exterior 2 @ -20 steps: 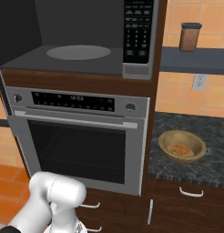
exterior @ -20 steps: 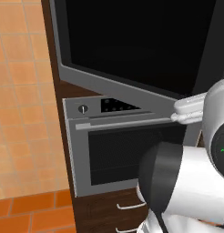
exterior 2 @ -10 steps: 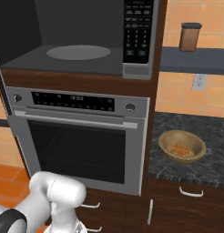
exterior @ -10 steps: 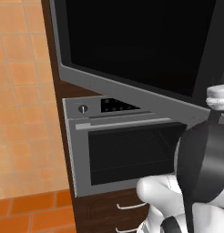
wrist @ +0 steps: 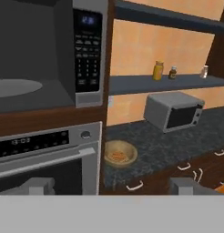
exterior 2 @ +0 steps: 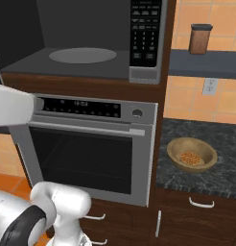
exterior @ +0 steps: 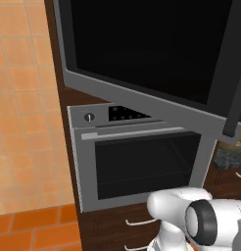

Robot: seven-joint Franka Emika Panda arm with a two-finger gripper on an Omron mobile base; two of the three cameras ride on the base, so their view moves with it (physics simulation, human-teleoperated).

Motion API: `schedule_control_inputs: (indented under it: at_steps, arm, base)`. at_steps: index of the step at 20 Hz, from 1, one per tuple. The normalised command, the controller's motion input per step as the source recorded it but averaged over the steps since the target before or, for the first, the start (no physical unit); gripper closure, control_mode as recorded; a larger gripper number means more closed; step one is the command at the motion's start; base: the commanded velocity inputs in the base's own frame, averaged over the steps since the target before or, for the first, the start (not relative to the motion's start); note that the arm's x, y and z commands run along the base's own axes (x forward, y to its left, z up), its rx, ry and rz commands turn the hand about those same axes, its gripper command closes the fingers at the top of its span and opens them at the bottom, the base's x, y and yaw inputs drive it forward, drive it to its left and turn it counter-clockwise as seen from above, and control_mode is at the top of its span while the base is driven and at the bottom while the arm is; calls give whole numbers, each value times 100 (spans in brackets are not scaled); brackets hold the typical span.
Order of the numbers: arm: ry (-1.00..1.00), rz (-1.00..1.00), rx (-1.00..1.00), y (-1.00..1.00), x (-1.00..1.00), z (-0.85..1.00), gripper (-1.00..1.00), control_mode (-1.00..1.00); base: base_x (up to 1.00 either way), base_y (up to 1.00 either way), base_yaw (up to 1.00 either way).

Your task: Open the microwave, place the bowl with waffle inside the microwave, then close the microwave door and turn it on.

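The microwave (exterior 2: 91, 43) stands open above the steel oven, its grey cavity and round turntable showing and its black keypad (exterior 2: 146, 33) on the right. The microwave door (exterior: 142, 49) is swung far out, a big black glass panel with a grey lower rim. On the dark counter right of the oven rests the tan bowl (exterior 2: 192, 154) with the orange waffle (exterior 2: 190, 157) in it. In the hand view the bowl (wrist: 119, 153) lies ahead and a little below, well away from my gripper (wrist: 113, 187). The gripper is open and holds nothing. The microwave (wrist: 45, 50) sits upper left there.
The oven (exterior 2: 91, 149) with its bar handle is right below the microwave. A brown jar (exterior 2: 200, 38) stands on the shelf above the counter. A small grey toaster oven (wrist: 174, 110) sits further right on the counter, with small bottles (wrist: 158, 70) on the shelf over it.
My arm has swung: its dark elbow dropped low in the left base view and a white link has come in at the left of the right base view. The gripper stays open.
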Motion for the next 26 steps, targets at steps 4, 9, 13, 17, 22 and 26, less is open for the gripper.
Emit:
schedule_control_inputs:
  at_steps: [4,9,13,17,22,26]
  arm:
    - [-1,14,16,-36,16,-48,-100,-100]
    - [-1,32,9,-2,64,-66,-100,-100]
    - [0,35,11,-3,100,-55,-100,-100]
    - [-30,31,4,-9,66,-68,-100,-100]
    - [-72,21,0,-19,25,-88,-100,-100]
    - [-52,22,2,0,54,-46,-100,-100]
  base:
    - [0,0,0]
    - [0,0,0]
    - [0,0,0]
    - [0,0,0]
    - [0,0,0]
    - [0,0,0]
